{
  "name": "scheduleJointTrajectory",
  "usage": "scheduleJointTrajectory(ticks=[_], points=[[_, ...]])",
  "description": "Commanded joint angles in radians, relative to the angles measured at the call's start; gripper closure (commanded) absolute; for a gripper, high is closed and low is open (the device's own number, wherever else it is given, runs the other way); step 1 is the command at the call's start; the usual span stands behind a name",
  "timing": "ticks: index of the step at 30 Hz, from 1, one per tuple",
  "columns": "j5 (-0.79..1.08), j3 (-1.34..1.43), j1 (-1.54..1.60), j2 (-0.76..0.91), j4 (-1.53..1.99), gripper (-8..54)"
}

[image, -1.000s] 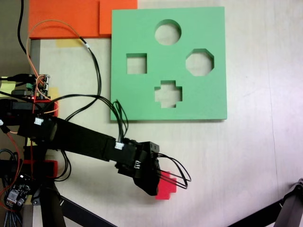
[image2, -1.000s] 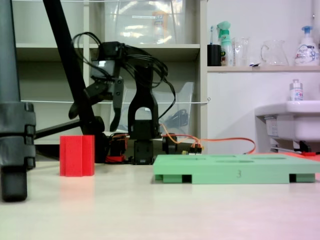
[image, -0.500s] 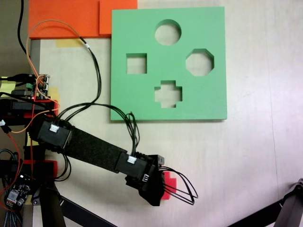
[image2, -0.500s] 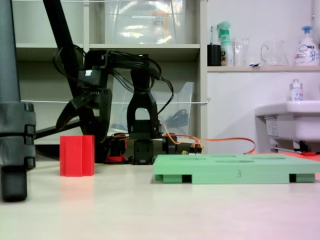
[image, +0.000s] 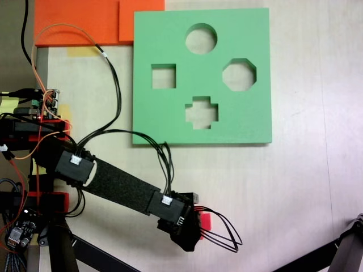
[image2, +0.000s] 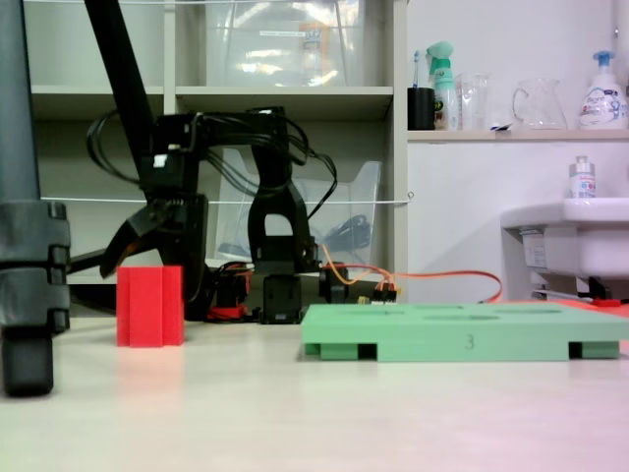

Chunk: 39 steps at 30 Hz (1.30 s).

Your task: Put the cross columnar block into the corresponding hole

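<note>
**Reaching for the red block: jaws spread above it, grasp not yet made**

The fingers stand apart, one splayed out toward 9 o'clock and the other hanging straight down, so the gripper is open and holds nothing. In the low fixed view it hangs right at the top of the cross columnar block, which stands upright on the table; whether a fingertip already touches the foam cannot be told.

Seen from above, the gripper covers most of the block, and only a red edge peeks out at its 3 o'clock side. The block sits at about 6 o'clock from the green foam board, well apart from it on the bare table.

Farther off, the corresponding hole lies empty in the lower middle of the board, with the square cutout at its 10 o'clock, the octagonal cutout at its 1 o'clock and a round cutout at 12 o'clock beyond them.

By my reading, the step in hand is the approach to the pick. The next move calls for lowering the open jaws around the block's sides, closing on flat faces rather than on the arms' corners, then lifting clear. After that comes a carry toward 12 o'clock and a turn of the wrist so the plus lines up with the cutout.
</note>
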<state>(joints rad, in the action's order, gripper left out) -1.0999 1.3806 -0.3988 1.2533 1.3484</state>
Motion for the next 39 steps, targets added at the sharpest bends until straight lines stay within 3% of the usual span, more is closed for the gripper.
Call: scheduleJointTrajectory(ticks=[1, 5, 11, 19, 22, 30, 39], points=[[0.002, -0.040, -0.008, 0.008, 0.008, -6.6], [0.018, -0.038, 0.002, -0.031, 0.006, -4.7], [0.028, -0.034, -0.003, -0.055, 0.006, 14.5], [0.017, 0.011, -0.015, -0.077, 0.015, 20.3], [0.018, 0.011, -0.031, -0.084, 0.055, 28.8], [0.012, 0.008, -0.009, 0.046, 0.140, 28.9], [-0.132, -0.005, 0.120, 0.276, 0.235, 28.9]])
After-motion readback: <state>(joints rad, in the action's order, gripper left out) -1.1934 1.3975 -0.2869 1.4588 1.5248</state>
